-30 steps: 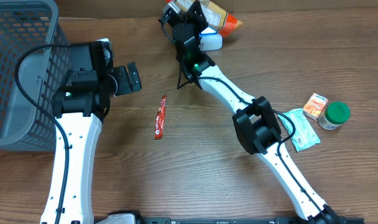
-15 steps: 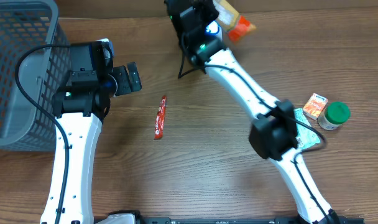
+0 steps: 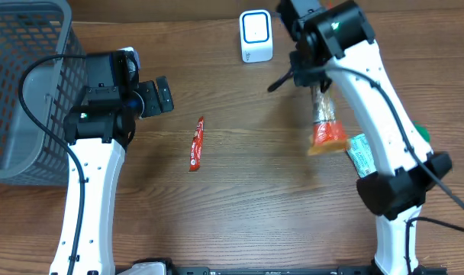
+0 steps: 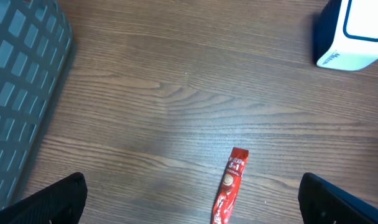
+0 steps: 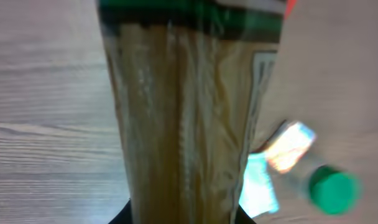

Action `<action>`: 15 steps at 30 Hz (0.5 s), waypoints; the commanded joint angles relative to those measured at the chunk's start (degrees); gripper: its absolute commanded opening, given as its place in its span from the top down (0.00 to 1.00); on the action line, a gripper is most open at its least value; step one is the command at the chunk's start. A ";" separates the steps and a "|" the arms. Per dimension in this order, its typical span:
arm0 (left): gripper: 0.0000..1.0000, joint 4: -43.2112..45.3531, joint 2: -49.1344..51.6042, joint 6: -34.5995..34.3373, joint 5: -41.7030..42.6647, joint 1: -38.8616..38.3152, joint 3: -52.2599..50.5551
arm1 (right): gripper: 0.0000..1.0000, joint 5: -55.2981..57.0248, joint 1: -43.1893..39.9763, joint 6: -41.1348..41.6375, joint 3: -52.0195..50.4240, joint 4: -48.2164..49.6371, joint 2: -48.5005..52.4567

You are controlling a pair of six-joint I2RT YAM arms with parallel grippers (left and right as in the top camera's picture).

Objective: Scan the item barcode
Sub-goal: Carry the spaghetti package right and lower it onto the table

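TABLE-TOP SCAN: The right arm (image 3: 385, 99) has swung away from the white scanner (image 3: 256, 36) at the back of the table (image 3: 240, 214). A second ago it hung right over the scanner and hid it. Now its jaws pinch the top of a brown-and-orange snack packet (image 3: 325, 126), which dangles over the table to the scanner's right, clear of its window. The move suggests the pass over the reader is finished, or that the packet is being turned for another try. No frame shows a barcode facing the scanner. The left arm (image 3: 91, 176) has not moved, its jaws spread wide above a red sachet (image 4: 229, 186) lying beside the grey basket (image 3: 18, 92).

The packet's label is a blur in the right wrist view, where a green-capped bottle (image 5: 331, 190) shows behind it. Print on the red sachet and on the scanner's base is too small to read.
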 commanded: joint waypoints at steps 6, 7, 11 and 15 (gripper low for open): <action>0.00 0.04 0.42 0.72 -0.70 -0.02 0.31 | 0.96 -7.02 -5.84 4.79 -24.79 6.95 0.81; 0.00 0.04 0.42 0.72 -0.70 -0.02 0.31 | 0.96 -7.02 -6.16 4.76 -26.60 7.63 0.81; 0.00 0.04 0.42 0.72 -0.72 -0.02 0.31 | 0.96 -4.76 -7.54 4.94 -35.30 11.34 0.81; 0.00 0.04 0.42 0.72 -0.72 -0.02 0.31 | 0.96 -2.40 -8.24 4.94 -40.37 13.90 0.81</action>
